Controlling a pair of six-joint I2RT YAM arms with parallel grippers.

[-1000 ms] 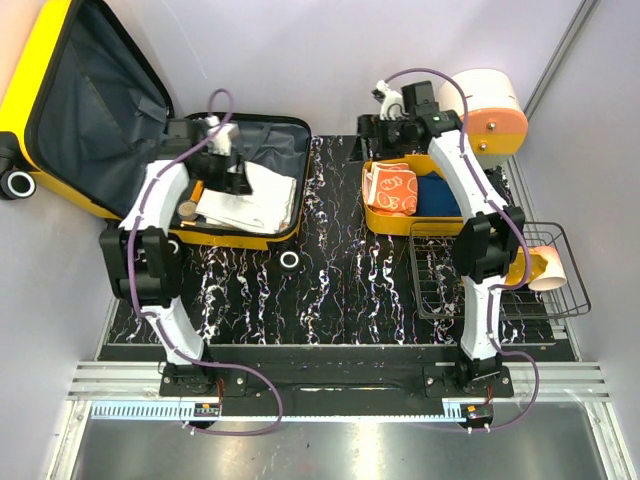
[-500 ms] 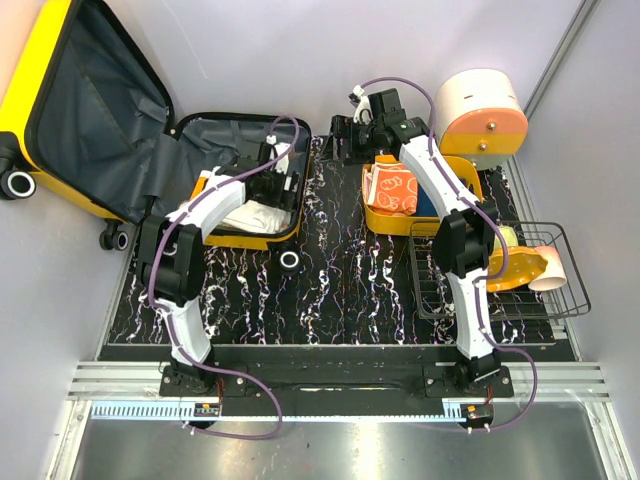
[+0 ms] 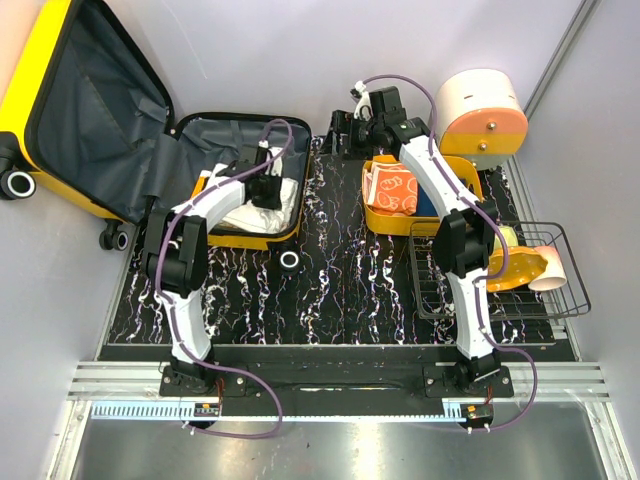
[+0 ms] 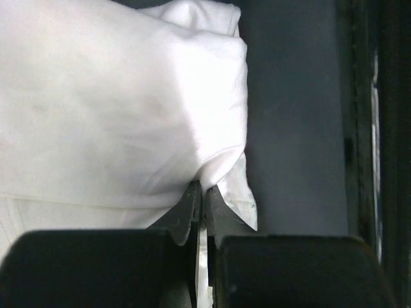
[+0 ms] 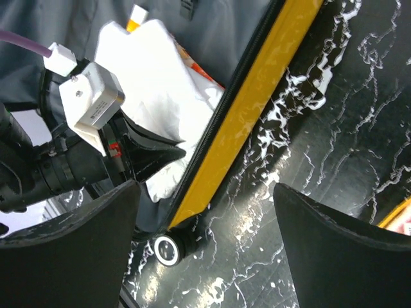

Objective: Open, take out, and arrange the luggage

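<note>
The yellow luggage (image 3: 35,70) lies open, its lid leaning back at the far left and its base (image 3: 250,240) flat on the mat. A white cloth (image 3: 245,212) lies in the grey-lined base. My left gripper (image 3: 268,190) reaches into the base's right side. In the left wrist view the left gripper (image 4: 203,189) is shut on a fold of the white cloth (image 4: 115,96). My right gripper (image 3: 345,135) hovers open at the far edge, between the luggage and the yellow basket. From the right wrist, the right gripper (image 5: 205,192) frames the luggage's yellow wall (image 5: 257,102) and a wheel (image 5: 167,250), holding nothing.
A yellow basket (image 3: 375,222) holds an orange patterned cloth (image 3: 392,190) and a blue item (image 3: 440,195). A black wire basket (image 3: 545,295) with a yellow and pink item sits at the right. A round white-and-orange drawer box (image 3: 485,110) stands at the far right.
My left gripper moved a little toward the right side of the luggage's base and shut on the white cloth. My right gripper shifted left, toward the luggage.
</note>
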